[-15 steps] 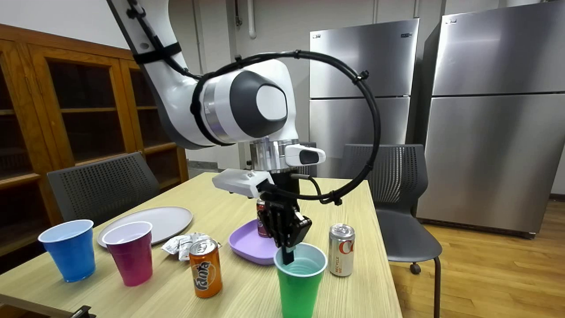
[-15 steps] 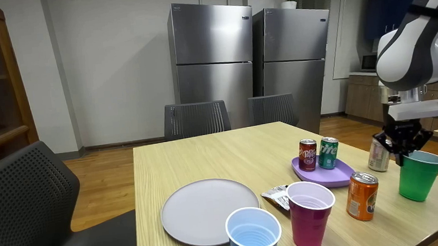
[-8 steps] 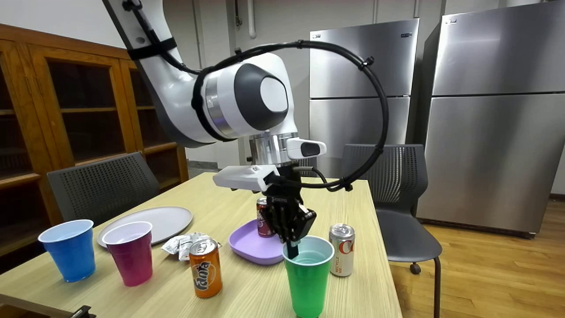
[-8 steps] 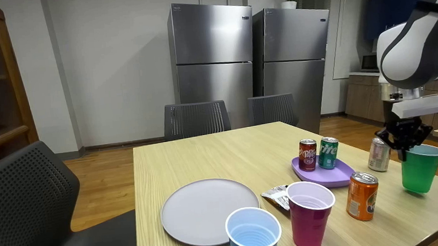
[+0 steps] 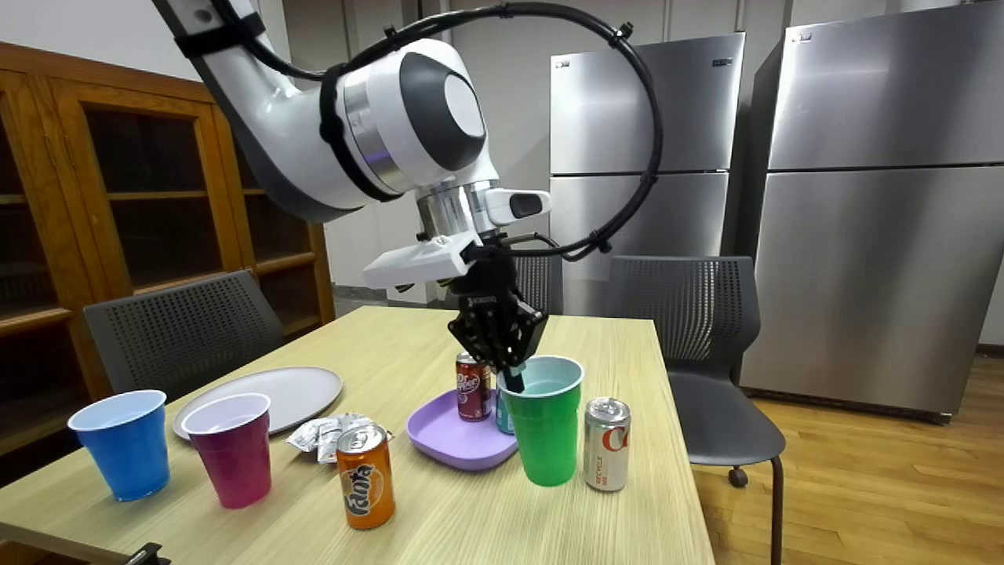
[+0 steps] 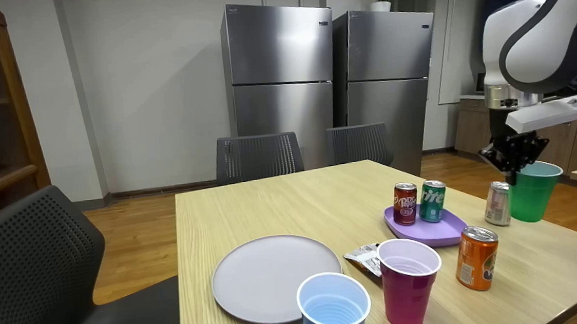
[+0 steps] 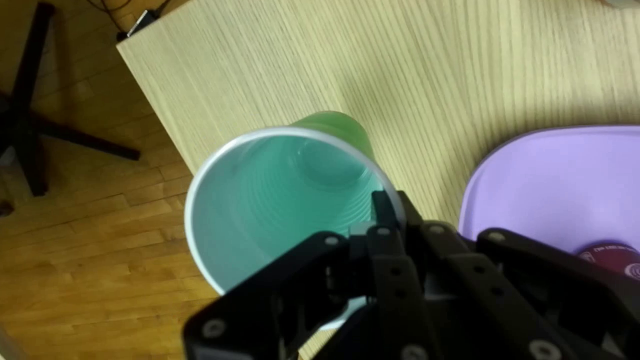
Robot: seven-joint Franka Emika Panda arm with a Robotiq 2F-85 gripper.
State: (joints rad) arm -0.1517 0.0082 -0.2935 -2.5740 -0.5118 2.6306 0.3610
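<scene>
A green cup [image 5: 549, 439] with a pale inside hangs from my gripper [image 5: 514, 378], which is shut on its rim. In the wrist view, one of the fingers [image 7: 384, 207] lies inside the cup [image 7: 280, 195], the other outside its wall. The cup leans slightly and looks raised above the table in both exterior views. Beside it stands a silver Coke can [image 5: 607, 455]. On the other side is a purple plate [image 5: 455, 447] bearing a Dr Pepper can [image 6: 405, 204] and a green Sprite can [image 6: 432, 202].
An orange Fanta can [image 5: 365, 479] stands nearer the front. Beyond it are a magenta cup [image 6: 408, 297], a blue cup [image 6: 334, 308], a crumpled silver packet [image 6: 365, 259] and a grey plate [image 6: 272, 281]. Dark chairs [image 5: 682, 314] flank the table.
The green cup, gripped at its rim, has risen off the table and moved farther back. The arm has lifted with it. Other objects have stayed put, and more of the Dr Pepper can shows.
</scene>
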